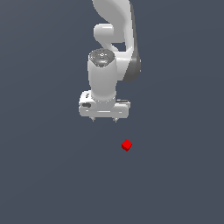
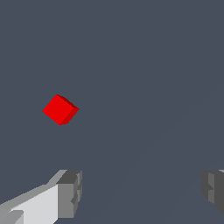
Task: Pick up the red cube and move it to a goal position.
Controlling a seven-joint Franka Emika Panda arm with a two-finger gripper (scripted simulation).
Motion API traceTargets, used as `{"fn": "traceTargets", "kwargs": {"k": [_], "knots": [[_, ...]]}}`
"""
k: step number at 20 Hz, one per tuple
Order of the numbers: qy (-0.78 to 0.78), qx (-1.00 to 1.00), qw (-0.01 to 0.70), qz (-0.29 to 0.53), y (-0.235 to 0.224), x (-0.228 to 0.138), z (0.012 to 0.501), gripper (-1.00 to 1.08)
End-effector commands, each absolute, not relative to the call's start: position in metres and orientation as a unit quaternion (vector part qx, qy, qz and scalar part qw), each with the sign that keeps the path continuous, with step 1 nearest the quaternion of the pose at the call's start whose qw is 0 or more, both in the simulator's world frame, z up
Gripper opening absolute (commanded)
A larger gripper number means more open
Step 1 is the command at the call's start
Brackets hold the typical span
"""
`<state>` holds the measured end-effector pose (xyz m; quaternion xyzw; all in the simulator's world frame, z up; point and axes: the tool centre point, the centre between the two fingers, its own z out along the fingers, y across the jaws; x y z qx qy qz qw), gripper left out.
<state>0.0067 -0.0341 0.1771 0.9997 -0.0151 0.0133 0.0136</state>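
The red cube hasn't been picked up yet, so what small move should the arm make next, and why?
Probably slide the gripper sideways until it is over the red cube, then descend. Its fingers are spread wide and empty, and the cube lies apart from them, toward the exterior view's right and lower in that picture, outside the gap between them.

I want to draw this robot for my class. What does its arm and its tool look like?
The arm is smooth, rounded and glossy white, with dark grey bands at the joints and a round grey cap on top of the wrist. The tool is a wide white block with two short fingers. In the wrist view the fingers have grey, ridged tips. No cables or writing show.
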Motion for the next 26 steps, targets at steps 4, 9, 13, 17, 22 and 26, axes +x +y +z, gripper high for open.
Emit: {"fn": "traceTargets", "kwargs": {"k": [4, 9, 13, 17, 22, 26], "knots": [[-0.017, 1.0, 0.014, 0.013, -0.033, 0.007, 0.176, 1.0], [-0.032, 0.999, 0.013, 0.013, -0.028, 0.007, 0.169, 1.0], [-0.053, 0.998, 0.012, 0.012, -0.02, 0.009, 0.159, 1.0], [-0.083, 0.996, 0.011, 0.011, -0.009, 0.011, 0.145, 1.0], [-0.132, 0.991, 0.01, 0.009, 0.009, 0.016, 0.121, 1.0], [-0.176, 0.984, 0.008, 0.007, 0.025, 0.023, 0.1, 1.0]]}}
